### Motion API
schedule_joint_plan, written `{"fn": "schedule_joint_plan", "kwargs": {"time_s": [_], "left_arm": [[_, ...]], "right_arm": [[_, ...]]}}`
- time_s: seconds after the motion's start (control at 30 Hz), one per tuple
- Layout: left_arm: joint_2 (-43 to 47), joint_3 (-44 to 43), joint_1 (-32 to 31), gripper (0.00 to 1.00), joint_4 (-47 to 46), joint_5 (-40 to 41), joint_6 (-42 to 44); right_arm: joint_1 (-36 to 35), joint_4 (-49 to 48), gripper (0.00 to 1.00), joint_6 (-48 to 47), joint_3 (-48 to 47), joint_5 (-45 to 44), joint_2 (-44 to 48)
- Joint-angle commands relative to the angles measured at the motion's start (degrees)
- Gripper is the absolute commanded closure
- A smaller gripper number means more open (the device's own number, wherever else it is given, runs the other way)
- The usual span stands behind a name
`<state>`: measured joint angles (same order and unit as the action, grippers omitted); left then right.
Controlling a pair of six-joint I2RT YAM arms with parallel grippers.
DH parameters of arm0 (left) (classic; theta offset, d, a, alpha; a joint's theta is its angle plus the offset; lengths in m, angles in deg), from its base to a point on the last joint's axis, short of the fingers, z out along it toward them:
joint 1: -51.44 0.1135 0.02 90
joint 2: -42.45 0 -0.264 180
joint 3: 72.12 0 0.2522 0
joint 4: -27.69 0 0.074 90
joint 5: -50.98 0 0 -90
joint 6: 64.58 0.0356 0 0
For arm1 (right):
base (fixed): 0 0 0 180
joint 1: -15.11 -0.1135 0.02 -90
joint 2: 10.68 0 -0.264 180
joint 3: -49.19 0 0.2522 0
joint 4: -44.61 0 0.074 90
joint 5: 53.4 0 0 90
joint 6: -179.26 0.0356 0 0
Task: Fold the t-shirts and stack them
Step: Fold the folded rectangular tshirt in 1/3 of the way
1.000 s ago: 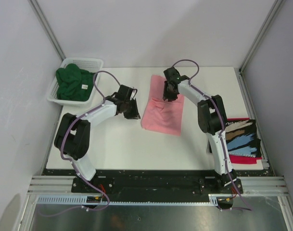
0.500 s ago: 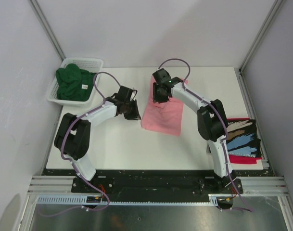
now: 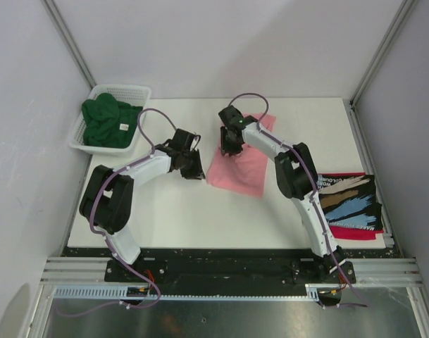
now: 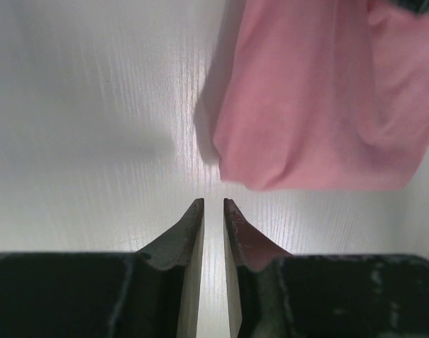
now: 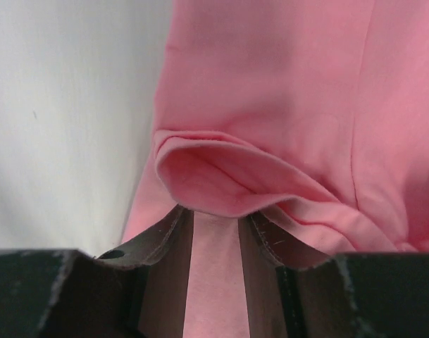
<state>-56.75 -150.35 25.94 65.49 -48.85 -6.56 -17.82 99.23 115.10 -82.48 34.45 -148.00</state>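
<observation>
1. Top view: the salmon-pink t-shirt (image 3: 244,170) lies in the middle of the surface (image 3: 165,211). The right arm (image 3: 270,141) reaches to its upper left edge, and the left arm (image 3: 147,165) ends just left of it. The dark green t-shirt (image 3: 105,123) sits in the white basket (image 3: 124,91) at the upper left. At the lower right, the black printed t-shirt (image 3: 348,201) lies on the red t-shirt (image 3: 358,234).
2. Left wrist view: the left jaws stand a little apart over the bare surface (image 4: 80,105), with nothing between them. A corner of the salmon-pink t-shirt (image 4: 320,105) lies near, at the upper right.
3. Right wrist view: the right jaws stand part open at a raised fold of the salmon-pink t-shirt (image 5: 270,84). The bare surface (image 5: 59,105) shows at the left.
</observation>
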Motion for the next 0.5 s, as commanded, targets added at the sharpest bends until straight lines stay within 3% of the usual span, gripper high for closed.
{"fn": "schedule_joint_plan", "kwargs": {"time_s": [0.0,0.2,0.47], "left_arm": [[3.0,0.2,0.0,0.79,-1.3,-0.9,0.5],[2.1,-0.2,0.0,0.77,-1.4,-1.5,0.7],[-2.4,-4.9,0.2,0.71,-1.3,1.6,2.1]], "right_arm": [[2.4,1.7,0.63,-0.4,-10.7,-0.9,-4.8],[2.8,0.7,0.6,-1.7,-14.5,1.3,-6.9],[3.9,-2.3,0.38,-4.0,-9.7,-0.6,0.0]]}}
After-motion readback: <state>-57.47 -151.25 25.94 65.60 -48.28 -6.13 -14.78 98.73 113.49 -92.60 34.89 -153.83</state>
